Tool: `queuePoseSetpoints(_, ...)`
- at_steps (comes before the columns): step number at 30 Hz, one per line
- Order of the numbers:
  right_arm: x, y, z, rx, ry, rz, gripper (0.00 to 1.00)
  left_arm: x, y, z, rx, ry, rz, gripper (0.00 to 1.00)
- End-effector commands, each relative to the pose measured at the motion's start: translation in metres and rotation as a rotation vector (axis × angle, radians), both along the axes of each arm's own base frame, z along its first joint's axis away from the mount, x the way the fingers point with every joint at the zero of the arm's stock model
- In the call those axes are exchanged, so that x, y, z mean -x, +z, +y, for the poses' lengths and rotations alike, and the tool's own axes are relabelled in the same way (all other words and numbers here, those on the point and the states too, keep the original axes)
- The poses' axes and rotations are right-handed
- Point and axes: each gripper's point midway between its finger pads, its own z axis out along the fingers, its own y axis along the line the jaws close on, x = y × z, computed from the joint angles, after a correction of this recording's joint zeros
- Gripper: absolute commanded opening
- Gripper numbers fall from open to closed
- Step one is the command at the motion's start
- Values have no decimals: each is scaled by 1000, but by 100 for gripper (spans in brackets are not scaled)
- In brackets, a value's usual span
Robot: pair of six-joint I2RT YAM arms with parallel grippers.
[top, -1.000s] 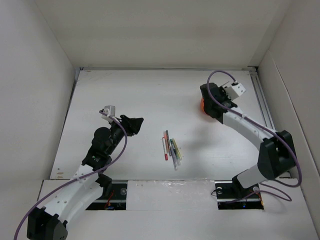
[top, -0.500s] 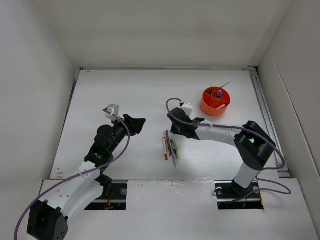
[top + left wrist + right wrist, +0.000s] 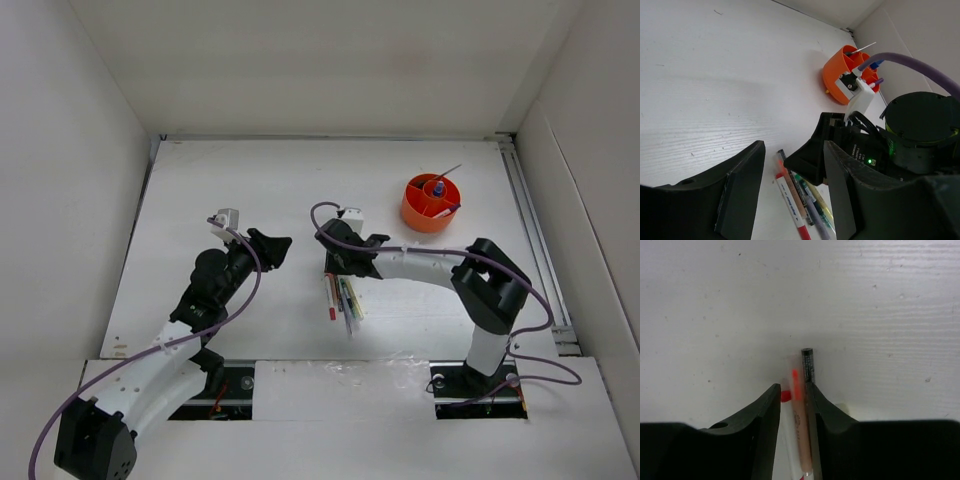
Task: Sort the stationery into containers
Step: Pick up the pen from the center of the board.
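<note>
Only the right wrist view showed the right gripper (image 3: 793, 390) straddling a tan pen (image 3: 799, 420) and dark pen (image 3: 807, 365), grasp unclear, arm reaching leftward; left gripper (image 3: 792, 160) hovered agape, empty

two dark jaws rise from the bottom edge of the frame, a narrow gap between them over the white table (image 3: 715, 300). in that gap lie a pale pen (image 3: 799, 405) with an orange mark and, touching its right side, a thin dark pen (image 3: 808, 370). a red bit (image 3: 785, 396) shows against the left jaw. whether the jaws pinch the pens cannot be told.
</note>
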Motion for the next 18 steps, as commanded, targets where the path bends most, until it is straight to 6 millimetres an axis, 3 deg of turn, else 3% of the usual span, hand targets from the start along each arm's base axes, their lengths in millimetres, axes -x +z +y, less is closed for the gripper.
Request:
queuePoseSetpoints(1,11,28,16,-55,38,-11,35,-5,34,-3,32,-7,-98,47)
queuePoseSetpoints(7,34,8,20,-1,74,31,32,-5,34,-2,32,-6,-98,46)
queuePoseSetpoints(9,36,11,25,-8,85,26,30,-5,34,-2,32,-6,-98,46)
queuePoseSetpoints(18,39,-11,14,78,52,52,23,-2,34,-5,32,-26,-96,46)
